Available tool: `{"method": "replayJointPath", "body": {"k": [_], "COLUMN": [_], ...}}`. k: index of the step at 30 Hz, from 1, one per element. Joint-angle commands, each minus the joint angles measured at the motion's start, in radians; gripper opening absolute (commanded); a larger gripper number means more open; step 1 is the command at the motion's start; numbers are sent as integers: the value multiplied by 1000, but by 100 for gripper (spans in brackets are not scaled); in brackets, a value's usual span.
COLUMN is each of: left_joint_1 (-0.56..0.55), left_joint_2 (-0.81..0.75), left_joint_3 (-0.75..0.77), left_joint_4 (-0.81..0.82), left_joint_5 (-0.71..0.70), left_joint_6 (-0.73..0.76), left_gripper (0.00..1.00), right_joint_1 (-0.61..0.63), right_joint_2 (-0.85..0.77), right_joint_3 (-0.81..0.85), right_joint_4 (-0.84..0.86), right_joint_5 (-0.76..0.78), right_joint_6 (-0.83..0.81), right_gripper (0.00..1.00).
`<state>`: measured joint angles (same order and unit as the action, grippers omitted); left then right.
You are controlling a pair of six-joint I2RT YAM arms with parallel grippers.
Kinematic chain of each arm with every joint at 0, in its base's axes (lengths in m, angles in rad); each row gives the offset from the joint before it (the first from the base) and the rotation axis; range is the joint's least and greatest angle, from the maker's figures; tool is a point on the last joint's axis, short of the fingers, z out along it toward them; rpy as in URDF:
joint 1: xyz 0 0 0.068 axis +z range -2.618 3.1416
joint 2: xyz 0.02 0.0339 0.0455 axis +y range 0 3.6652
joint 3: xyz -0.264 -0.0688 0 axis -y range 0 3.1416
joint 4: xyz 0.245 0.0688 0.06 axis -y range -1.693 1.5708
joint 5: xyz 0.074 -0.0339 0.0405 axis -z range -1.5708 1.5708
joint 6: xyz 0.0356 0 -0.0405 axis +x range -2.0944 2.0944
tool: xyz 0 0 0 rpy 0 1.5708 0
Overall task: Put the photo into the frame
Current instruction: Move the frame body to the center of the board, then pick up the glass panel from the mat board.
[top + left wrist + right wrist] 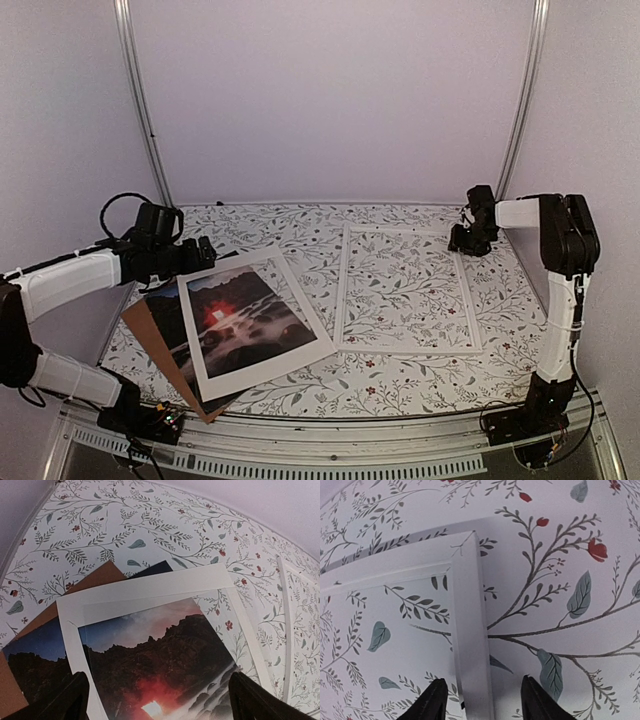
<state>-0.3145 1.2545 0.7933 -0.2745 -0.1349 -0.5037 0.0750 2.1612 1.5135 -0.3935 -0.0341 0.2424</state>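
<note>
Progress: not begun as far as I can judge; the photo is not in the frame; every step of seating it is left.
Photo: lies flat just below and ahead of my left gripper, under a white mat; I see it through the mat's window, with a dark corner and edge sticking out past the mat on the far and outer sides.
Frame: flat on the table, well apart from my left gripper; its far corner sits directly under my right gripper; only floral cloth shows through the pane, so I judge it empty.
Left gripper: released, holding nothing; fingers spread wide, hovering over the mat's far-left corner; contact not evident.
Right gripper: released, holding nothing; fingers straddle the frame's side rail near the corner; whether they touch it I cannot tell.
Obstruction: the mat covers part of the photo and must come off, or the photo slide out from beneath it; this is my judgement.
Also present: a brown backing board beneath the photo, jutting out on the side nearest my left arm's base; risk of lifting it together with the photo.
Remaining: free the photo; carry it across to the frame; square it within the rails.
</note>
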Motion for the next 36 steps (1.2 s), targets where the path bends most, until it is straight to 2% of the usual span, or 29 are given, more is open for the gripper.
{"method": "replayJointPath", "body": {"k": [1,4,5,6,10,14,22,29,36], "left_joint_1": [-12,-12,-12,-12,-12,-10,-9,-7,2], "left_joint_2": [24,26,25,23,14,7,-20,-41,-38], "left_joint_3": [-39,-74,-89,-104,-162,-198,-238,-280,-294], "left_joint_4": [-39,-39,-37,-30,-2,3,-24,-11,-2], "left_joint_5": [-1,21,30,38,55,57,82,115,121], "left_joint_6": [-50,-94,-107,-119,-163,-183,-216,-219,-210], "left_gripper": [100,100,100,100,100,100,98,94,92], "right_joint_1": [5,49,69,92,212,349,603,713,744], "right_joint_2": [-28,-116,-164,-190,-283,-305,-171,-17,78], "right_joint_3": [-3,-70,-89,-103,-118,-111,33,143,203], "right_joint_4": [13,44,50,51,23,10,-16,-19,-22], "right_joint_5": [13,67,75,79,49,-70,-199,-279,-345], "right_joint_6": [-11,-33,-44,-51,-69,-47,31,93,148], "right_gripper": [65,93,98,99,99,99,98,95,91]}}
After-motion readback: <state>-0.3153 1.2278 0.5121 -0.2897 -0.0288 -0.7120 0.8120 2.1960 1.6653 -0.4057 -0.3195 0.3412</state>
